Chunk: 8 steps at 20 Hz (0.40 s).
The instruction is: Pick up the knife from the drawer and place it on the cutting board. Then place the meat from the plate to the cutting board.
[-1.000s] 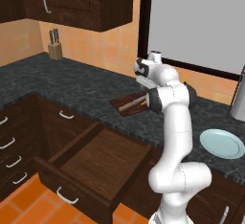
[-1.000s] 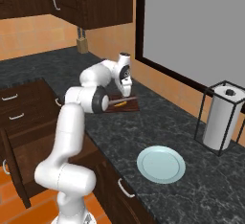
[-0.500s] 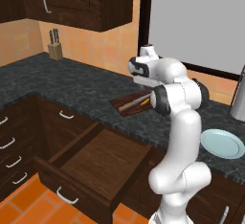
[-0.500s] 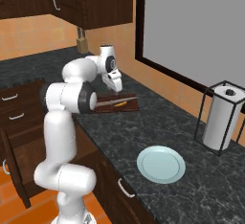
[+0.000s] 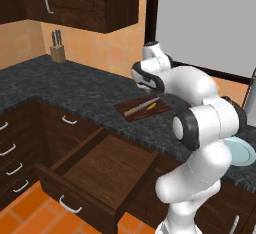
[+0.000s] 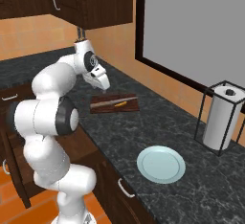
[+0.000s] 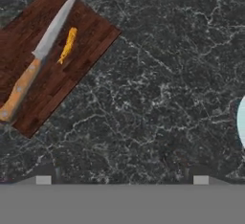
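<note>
Hand view: knife [image 7: 40,50], meat [image 7: 68,45] on cutting board [image 7: 88,36]; gripper [image 7: 122,180] released; drawer [image 5: 107,170] bare.

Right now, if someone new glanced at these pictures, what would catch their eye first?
Probably the big white arm, its open gripper raised above the dark counter. Next, the cutting board carrying the knife with the small orange meat beside its blade. Then the wide drawer standing open below, and the bare pale plate nearer the paper towel roll.
</note>
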Available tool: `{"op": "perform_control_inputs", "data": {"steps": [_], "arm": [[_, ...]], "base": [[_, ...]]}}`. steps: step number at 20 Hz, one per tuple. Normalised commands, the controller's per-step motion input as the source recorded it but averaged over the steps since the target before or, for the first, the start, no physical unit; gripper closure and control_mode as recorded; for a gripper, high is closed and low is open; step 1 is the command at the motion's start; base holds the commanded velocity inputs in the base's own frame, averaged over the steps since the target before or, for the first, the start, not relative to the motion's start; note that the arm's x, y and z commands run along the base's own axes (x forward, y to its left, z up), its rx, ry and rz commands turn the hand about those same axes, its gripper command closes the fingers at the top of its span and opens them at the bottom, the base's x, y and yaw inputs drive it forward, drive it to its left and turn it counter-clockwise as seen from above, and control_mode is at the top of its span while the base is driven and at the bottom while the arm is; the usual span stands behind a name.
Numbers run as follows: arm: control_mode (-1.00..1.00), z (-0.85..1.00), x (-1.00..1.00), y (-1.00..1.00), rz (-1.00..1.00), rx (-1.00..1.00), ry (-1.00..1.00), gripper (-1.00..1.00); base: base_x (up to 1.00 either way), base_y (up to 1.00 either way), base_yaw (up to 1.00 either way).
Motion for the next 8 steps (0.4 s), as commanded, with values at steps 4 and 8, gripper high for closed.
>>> {"op": "perform_control_inputs", "data": {"steps": [4,8], "arm": [[-1.0,0.03,-1.0,0.38,0.2,0.0,-0.02,-1.0],[-1.0,0.0,-1.0,0.38,0.23,0.0,0.0,-1.0]], "base": [[0.0,0.0,0.0],[0.0,0.0,0.0]]}}
